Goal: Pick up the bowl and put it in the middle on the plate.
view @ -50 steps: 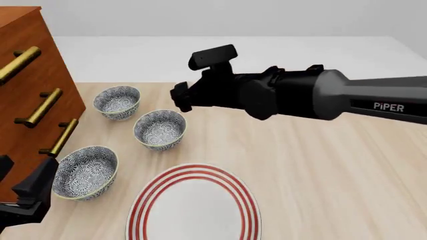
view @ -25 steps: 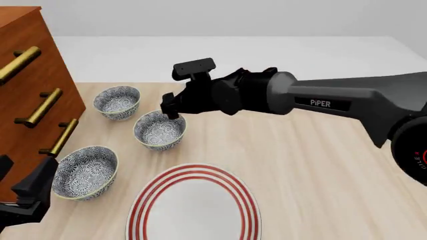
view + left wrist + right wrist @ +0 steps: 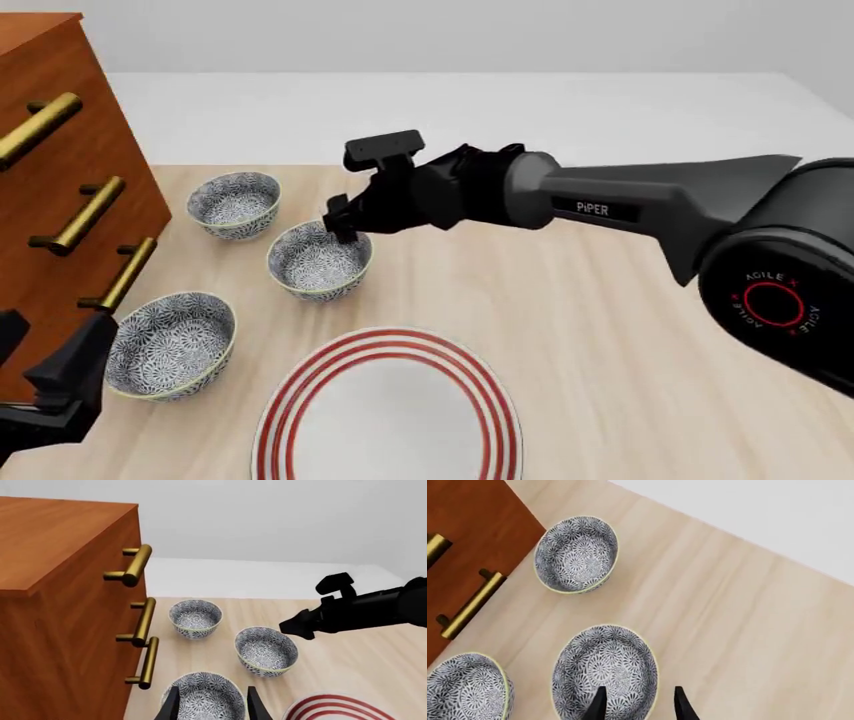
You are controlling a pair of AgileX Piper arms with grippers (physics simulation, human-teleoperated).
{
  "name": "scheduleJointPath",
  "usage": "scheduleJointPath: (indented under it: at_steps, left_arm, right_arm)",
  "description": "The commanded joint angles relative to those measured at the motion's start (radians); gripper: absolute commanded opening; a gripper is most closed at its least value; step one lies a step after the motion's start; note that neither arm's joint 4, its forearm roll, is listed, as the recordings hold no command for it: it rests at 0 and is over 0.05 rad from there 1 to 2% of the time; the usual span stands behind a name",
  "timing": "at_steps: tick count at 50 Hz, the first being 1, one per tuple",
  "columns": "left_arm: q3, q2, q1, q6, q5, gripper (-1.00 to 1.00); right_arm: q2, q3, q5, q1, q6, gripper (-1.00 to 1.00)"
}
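Observation:
Three look-alike blue-grey floral bowls stand left of centre. The middle bowl (image 3: 320,260) (image 3: 606,667) (image 3: 267,650) has my right gripper (image 3: 342,222) (image 3: 639,707) open over its far right rim, one finger inside and one outside, as the right wrist view shows. The white plate (image 3: 387,345) (image 3: 320,707) with red rings lies at the table's front, bare. At the lower left my left gripper (image 3: 64,385) (image 3: 212,711) hangs open, its fingers framing the near bowl (image 3: 171,343) (image 3: 203,697) in the left wrist view.
A far bowl (image 3: 236,203) (image 3: 576,554) (image 3: 195,617) stands by the wooden dresser (image 3: 54,200) (image 3: 60,605), whose brass handles (image 3: 80,215) jut toward the bowls. The right arm (image 3: 641,215) spans the table from the right.
My right gripper has swung left and dropped from above the table to the middle bowl's rim. The left gripper and all bowls have stayed put.

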Motion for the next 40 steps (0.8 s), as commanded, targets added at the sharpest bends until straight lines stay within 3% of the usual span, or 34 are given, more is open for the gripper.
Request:
scheduleJointPath:
  at_steps: [1, 17, 27, 40]
  left_arm:
    - [-0.001, 0.018, -0.001, -0.029, -0.011, 1.0]
    - [-0.001, 0.013, -0.002, -0.013, -0.009, 1.0]
    - [0.0, 0.015, -0.005, -0.016, -0.01, 1.0]
    - [-0.001, 0.015, -0.006, -0.014, -0.009, 1.0]
  right_arm:
    - [0.05, -0.016, 0.0, -0.012, 0.01, 1.0]
    - [0.1, 0.001, -0.037, -0.035, 0.037, 1.0]
    - [0.111, 0.027, -0.055, 0.011, 0.081, 1.0]
    - [0.132, 0.031, -0.063, 0.004, 0.086, 1.0]
